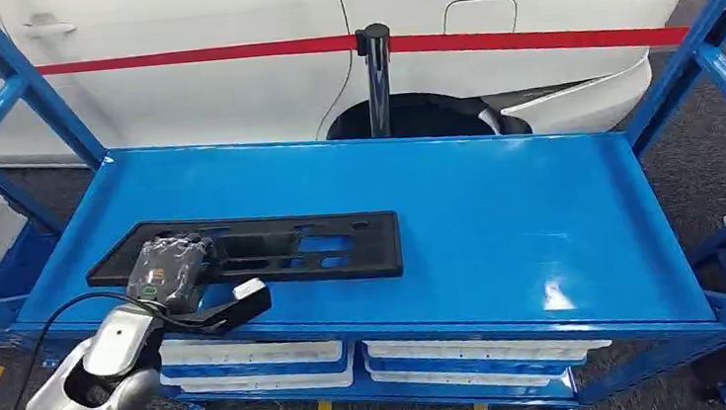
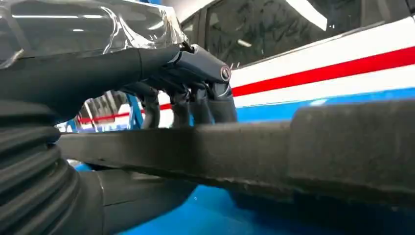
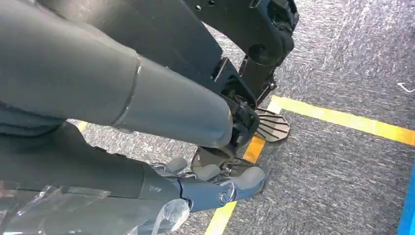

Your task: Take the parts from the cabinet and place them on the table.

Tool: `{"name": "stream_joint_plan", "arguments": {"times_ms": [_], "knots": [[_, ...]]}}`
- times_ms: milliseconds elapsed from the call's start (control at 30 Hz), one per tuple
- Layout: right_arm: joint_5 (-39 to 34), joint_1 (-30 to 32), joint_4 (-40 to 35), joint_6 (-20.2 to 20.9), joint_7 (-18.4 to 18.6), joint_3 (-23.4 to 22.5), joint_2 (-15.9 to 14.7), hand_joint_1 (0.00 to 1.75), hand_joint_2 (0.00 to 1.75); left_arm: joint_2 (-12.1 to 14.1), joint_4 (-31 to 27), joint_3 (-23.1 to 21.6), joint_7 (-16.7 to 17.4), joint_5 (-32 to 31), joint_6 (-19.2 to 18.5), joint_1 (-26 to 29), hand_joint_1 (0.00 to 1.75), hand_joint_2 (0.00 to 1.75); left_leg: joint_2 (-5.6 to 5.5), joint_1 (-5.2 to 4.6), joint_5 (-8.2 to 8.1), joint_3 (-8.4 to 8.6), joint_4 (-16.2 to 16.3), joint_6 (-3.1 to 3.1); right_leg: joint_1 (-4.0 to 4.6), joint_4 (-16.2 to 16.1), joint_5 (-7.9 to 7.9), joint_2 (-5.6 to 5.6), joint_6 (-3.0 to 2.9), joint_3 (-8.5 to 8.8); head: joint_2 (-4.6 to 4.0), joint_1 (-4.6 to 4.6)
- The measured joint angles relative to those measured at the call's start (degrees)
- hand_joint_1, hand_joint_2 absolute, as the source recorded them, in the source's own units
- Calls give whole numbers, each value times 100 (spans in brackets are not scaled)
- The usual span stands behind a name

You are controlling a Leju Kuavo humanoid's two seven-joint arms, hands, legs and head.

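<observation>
A flat black plastic part [image 1: 304, 250] with cut-out slots lies on the blue shelf top [image 1: 519, 221], towards its front left. My left hand [image 1: 172, 271], wrapped in clear film, grips the part's front left edge. In the left wrist view the dark fingers [image 2: 195, 105] curl over the top of the part [image 2: 303, 147] and the thumb lies under it. My right hand [image 3: 161, 147] hangs over the grey floor with its fingers loosely apart and nothing in it.
Blue frame struts [image 1: 26, 81] rise at both sides of the shelf. A black post [image 1: 376, 75] with a red barrier belt and a white car [image 1: 229, 78] stand behind. White trays [image 1: 471, 349] sit on the level below. Yellow lines [image 3: 342, 120] mark the floor.
</observation>
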Motion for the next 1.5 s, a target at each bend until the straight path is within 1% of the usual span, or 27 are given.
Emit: {"name": "stream_joint_plan", "arguments": {"times_ms": [233, 400, 467, 533, 600, 667, 700, 767, 867, 967, 1067, 1167, 1233, 1267, 1367, 1433, 1500], "knots": [[-13, -7, 0, 0, -2, 7, -22, 0, 0, 0, 0, 118, -50, 258, -155, -1, 175, 175, 1, 0, 0, 6, 0, -1, 0, 0, 0, 2, 0, 4, 0, 0], [-35, -7, 0, 0, -9, 39, -39, 0, 0, 0, -7, 188, -206, 722, -293, -42, 175, 175, 0, 0, 0, 15, 0, -1, 0, 0, 0, 1, 0, 14, 0, 0], [-44, -4, 0, 0, -20, 61, -46, 0, 0, 4, -28, 227, -298, 1002, -227, -80, 175, 175, 0, 0, 0, 21, 0, 0, 0, 0, 0, 0, 0, 20, 0, 0], [-50, -1, 0, 0, -44, 74, -48, 0, 0, 7, -103, 280, -510, 1415, 49, -60, 175, 175, 0, 0, 0, 22, 0, 0, 0, 0, 0, -1, 0, 21, 0, 0], [-61, 5, 2, 0, -61, 87, -48, 0, 0, 7, -199, 352, -759, 1943, 491, -18, 175, 175, 0, 0, 1, 22, 0, -1, 0, 0, 0, 0, 0, 20, 0, 2], [-70, 14, 2, 0, -81, 90, -48, 0, 0, -20, -413, 516, -1060, 2744, 1022, 36, 175, 175, 3, -1, 1, 23, 0, -2, 0, 0, 0, 2, 0, 18, 0, 0], [-76, 25, 2, 0, -87, 90, -48, 0, 0, -46, -507, 606, -1185, 3127, 1176, 35, 175, 175, 3, -1, 1, 23, 0, -2, 0, 0, 0, 2, 0, 19, 0, 0], [-103, 38, 2, 0, -105, 90, -48, 0, 0, -96, -734, 780, -1390, 3938, 1390, 47, 175, 175, 2, -1, 1, 22, 0, -2, 0, -1, 0, 2, 0, 17, 0, 0], [-114, 44, 2, 0, -122, 92, -48, 0, 0, -195, -1100, 1010, -1640, 4558, 1598, 53, 175, 175, 3, 0, 1, 22, 0, -2, 0, -1, 0, 2, 0, 17, 0, 0], [-127, 55, 2, 0, -142, 92, -48, 0, 0, -319, -1491, 1218, -2070, 5247, 1897, 76, 175, 175, 4, 0, 0, 21, 0, -2, 0, -1, 0, 3, 0, 16, 0, 0], [-142, 55, 2, 0, -144, 92, -48, 0, 0, -452, -1825, 1394, -2262, 5432, 2120, 96, 175, 175, 4, 0, 0, 21, 0, -2, 0, -1, 0, 3, 0, 16, 0, 0], [-177, 64, 2, 0, -146, 92, -48, 0, 0, -608, -2129, 1554, -2451, 5589, 2429, 135, 175, 175, 3, 0, 0, 21, 0, -2, 0, -1, 0, 3, 0, 16, 0, 0], [-190, 63, 2, 0, -153, 92, -48, 0, 0, -706, -2303, 1644, -2588, 5648, 2729, 147, 175, 175, 4, -3, -4, 19, 5, 1, -3, -5, 2, 3, 2, 19, 0, 0], [-207, 66, 2, 0, -153, 92, -39, 0, 0, -758, -2393, 1676, -2625, 5603, 2906, 147, 175, 175, 3, -8, -11, 18, 15, 12, -11, -10, 3, 2, 6, 19, 0, 0], [-225, 71, 2, 0, -155, 92, -33, 0, 0, -911, -2658, 1701, -2547, 5015, 3473, 146, 175, 175, 3, -24, -25, 17, 21, 35, -28, -10, 1, 1, 16, 22, 0, 0], [-229, 71, 2, 0, -155, 92, -20, 0, 0, -999, -2789, 1698, -2531, 4758, 3626, 151, 175, 175, 3, -41, -37, 17, 31, 59, -43, -13, 0, -1, 40, 30, 0, 0], [-232, 70, 2, 0, -155, 92, -2, 0, 0, -1053, -2902, 1698, -2514, 4599, 3733, 153, 175, 175, 2, -60, -9, 25, 32, 98, -60, -34, 31, 0, 79, 45, 0, 0]]}}
